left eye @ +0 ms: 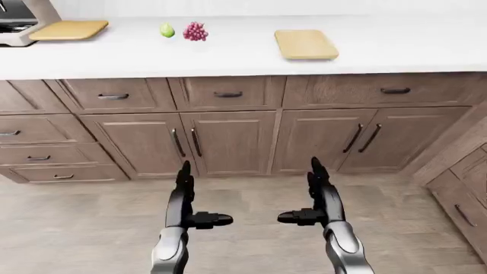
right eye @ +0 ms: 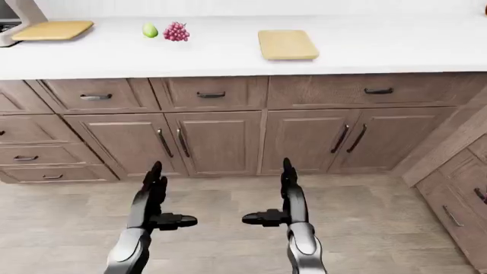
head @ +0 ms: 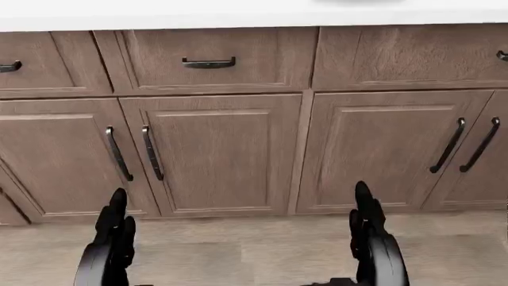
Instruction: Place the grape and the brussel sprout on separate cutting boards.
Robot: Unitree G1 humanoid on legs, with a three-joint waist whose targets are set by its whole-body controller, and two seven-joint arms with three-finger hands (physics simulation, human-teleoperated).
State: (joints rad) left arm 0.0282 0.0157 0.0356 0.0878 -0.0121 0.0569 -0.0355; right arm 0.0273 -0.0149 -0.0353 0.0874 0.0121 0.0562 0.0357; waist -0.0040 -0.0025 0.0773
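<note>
A white tabletop over wooden cabinets carries grape beside brussel sprout, between two cutting boards. Left hand and right hand hang open, empty.

Grape and brussel sprout lie between two cutting boards.

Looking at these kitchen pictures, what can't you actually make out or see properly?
- Appliance, left-eye view: cut off by the top-left edge; its kind is unclear.
- Countertop, head view: only its edge shows, so the grape and brussel sprout are out of frame.
</note>
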